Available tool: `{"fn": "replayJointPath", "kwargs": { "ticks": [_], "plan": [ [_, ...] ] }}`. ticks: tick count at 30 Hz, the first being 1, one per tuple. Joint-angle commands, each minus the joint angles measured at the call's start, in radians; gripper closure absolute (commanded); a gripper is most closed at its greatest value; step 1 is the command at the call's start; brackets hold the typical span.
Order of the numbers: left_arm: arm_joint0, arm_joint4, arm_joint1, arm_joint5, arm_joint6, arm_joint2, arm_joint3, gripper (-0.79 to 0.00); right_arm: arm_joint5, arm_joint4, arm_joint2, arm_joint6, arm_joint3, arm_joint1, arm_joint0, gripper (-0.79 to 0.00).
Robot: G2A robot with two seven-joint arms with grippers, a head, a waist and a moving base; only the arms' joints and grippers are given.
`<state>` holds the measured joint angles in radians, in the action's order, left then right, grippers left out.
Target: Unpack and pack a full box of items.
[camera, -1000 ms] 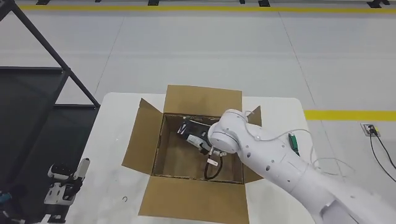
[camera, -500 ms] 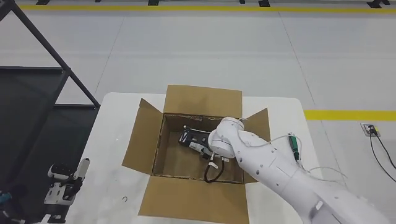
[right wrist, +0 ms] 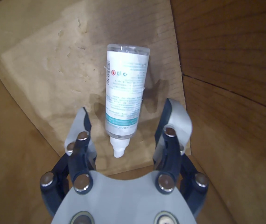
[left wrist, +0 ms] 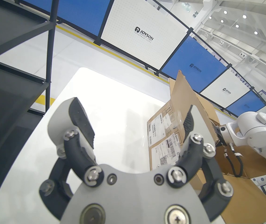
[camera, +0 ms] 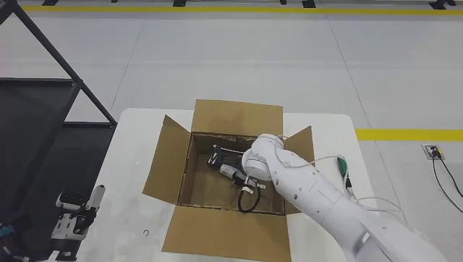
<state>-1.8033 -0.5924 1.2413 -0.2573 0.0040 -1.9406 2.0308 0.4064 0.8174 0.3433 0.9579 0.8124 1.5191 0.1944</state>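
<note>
White table is carrying the open box. The right claw is sinking deeper toward its 11 o'clock corner, gaping wide over the bottle lying on the box floor, so a grasp looks imminent. The left claw is waiting wide at the table's 8 o'clock.

box: brown | bottle: clear, white label, teal band | table: white

Matt corrugated cardboard box; glossy, probably plastic bottle with paper label.
</note>
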Motion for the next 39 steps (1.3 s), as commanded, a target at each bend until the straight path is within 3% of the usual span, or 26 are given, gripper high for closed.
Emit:
{"fn": "replayJointPath", "kwargs": {
  "ticks": [1,6,10,17,23,32,39],
  "plan": [
    [0.0,0.0,0.0,0.0,0.0,0.0,0.0,-0.785,-0.017,0.016,0.013,0.002,0.042,-0.009,0.008,-0.785],
    [0.0,0.0,0.0,0.0,0.0,0.0,0.0,-0.785,-0.071,0.082,0.06,0.026,0.206,-0.053,0.048,-0.785],
    [0.0,0.0,0.0,0.0,0.0,0.0,0.0,-0.785,-0.151,0.176,0.143,0.088,0.451,-0.121,0.124,-0.785],
    [0.0,0.0,0.0,0.0,0.0,0.0,0.0,-0.785,-0.27,0.366,0.424,0.281,1.036,-0.253,0.375,-0.785],
    [0.0,0.0,0.0,0.0,0.0,0.0,0.0,-0.785,-0.357,0.49,0.682,0.364,1.355,-0.308,0.569,-0.785],
    [0.0,0.0,0.0,0.0,0.0,0.0,0.0,-0.785,-0.361,0.39,1.12,0.357,1.476,-0.348,0.792,-0.785],
    [0.0,0.0,0.0,0.0,0.0,0.0,0.0,-0.785,-0.395,0.331,1.358,0.353,1.444,-0.36,0.932,-0.785]
  ]
}}
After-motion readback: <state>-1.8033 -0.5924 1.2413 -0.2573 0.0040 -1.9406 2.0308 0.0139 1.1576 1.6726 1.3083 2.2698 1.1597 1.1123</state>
